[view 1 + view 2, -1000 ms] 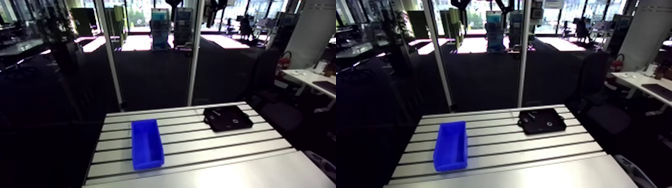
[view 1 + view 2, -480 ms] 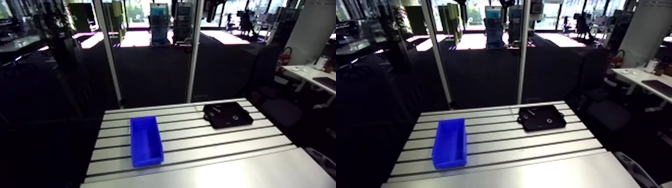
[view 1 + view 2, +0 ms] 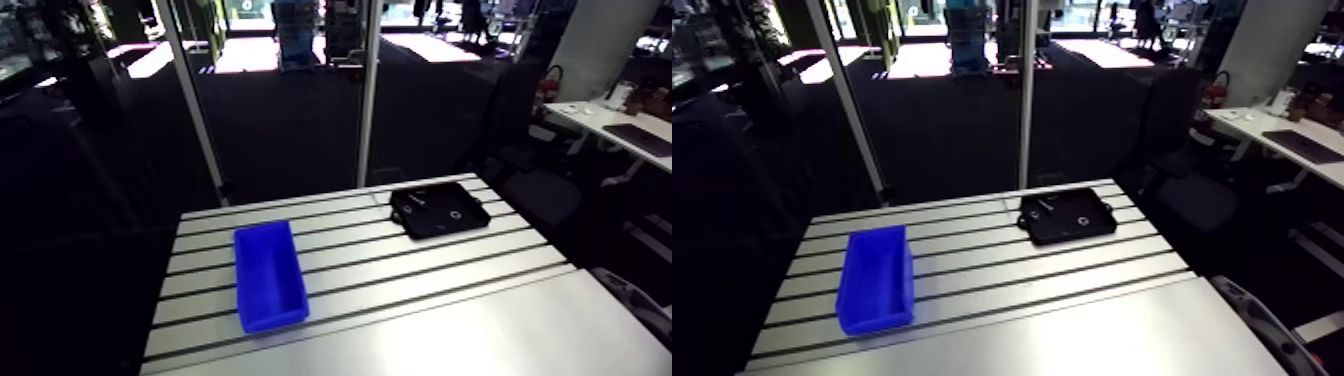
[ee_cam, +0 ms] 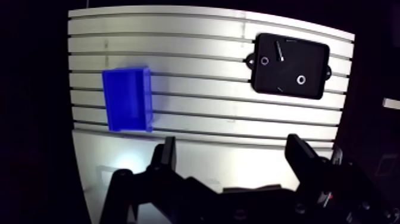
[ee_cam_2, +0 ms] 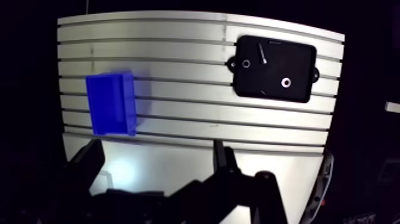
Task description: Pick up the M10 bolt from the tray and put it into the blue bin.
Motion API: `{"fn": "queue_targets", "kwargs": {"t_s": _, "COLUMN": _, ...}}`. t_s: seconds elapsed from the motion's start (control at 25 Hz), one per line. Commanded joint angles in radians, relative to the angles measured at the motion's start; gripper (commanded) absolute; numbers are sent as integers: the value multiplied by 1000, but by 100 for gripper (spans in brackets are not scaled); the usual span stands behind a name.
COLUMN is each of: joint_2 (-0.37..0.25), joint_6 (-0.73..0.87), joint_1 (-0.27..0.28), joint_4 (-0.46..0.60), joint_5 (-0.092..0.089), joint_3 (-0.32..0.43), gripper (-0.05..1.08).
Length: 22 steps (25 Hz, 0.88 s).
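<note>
Nothing of the task looks done yet. On the slotted table [image 4: 202, 77] the blue bin [image 4: 127, 98] stands empty. Well apart from it, the black tray [image 4: 297, 56] holds the M10 bolt [image 4: 278, 49], a slim rod among small rings. The gripper [image 4: 235, 158] hangs high over the table's near edge, fingers spread wide, grasping nothing. Approach, grasp and carry are all left.

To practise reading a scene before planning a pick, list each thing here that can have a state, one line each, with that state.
Blue bin: upright on the table, empty.
Black tray: flat on the table, holding small parts.
Bolt: lying flat in the tray, not gripped.
Gripper: open, empty, high above the table.
</note>
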State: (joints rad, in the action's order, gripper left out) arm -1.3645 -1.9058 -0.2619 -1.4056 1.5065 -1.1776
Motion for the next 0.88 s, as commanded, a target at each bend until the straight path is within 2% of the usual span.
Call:
{"fn": "queue_targets", "kwargs": {"t_s": 0.04, "joint_2": 61, "joint_6": -109, "joint_1": -94, "joint_4": -3, "joint_5": -1, "joint_3": 43, "gripper": 1}}
{"fn": "queue_targets", "kwargs": {"t_s": 0.2, "joint_2": 106, "joint_6": -117, "joint_1": -129, "joint_4": -26, "joint_5": -1, "joint_3": 74, "gripper": 1}}
{"fn": "queue_targets", "kwargs": {"t_s": 0.48, "joint_2": 178, "joint_6": -117, "joint_1": -136, "joint_4": -71, "joint_5": 1, "joint_3": 97, "gripper": 1}}
{"fn": "queue_targets", "kwargs": {"t_s": 0.52, "joint_2": 187, "joint_6": -117, "joint_1": -136, "joint_4": -78, "joint_5": 7, "joint_3": 99, "gripper": 1}}
{"fn": "queue_targets", "kwargs": {"t_s": 0.64, "joint_2": 203, "joint_6": -115, "joint_1": -136, "joint_4": -100, "joint_5": 42, "joint_3": 99, "gripper": 1}}
{"fn": "queue_targets", "kwargs": {"t_s": 0.88, "joint_2": 212, "joint_6": -115, "joint_1": -134, "joint_4": -115, "joint_5": 56, "joint_3": 99, "gripper": 1}}
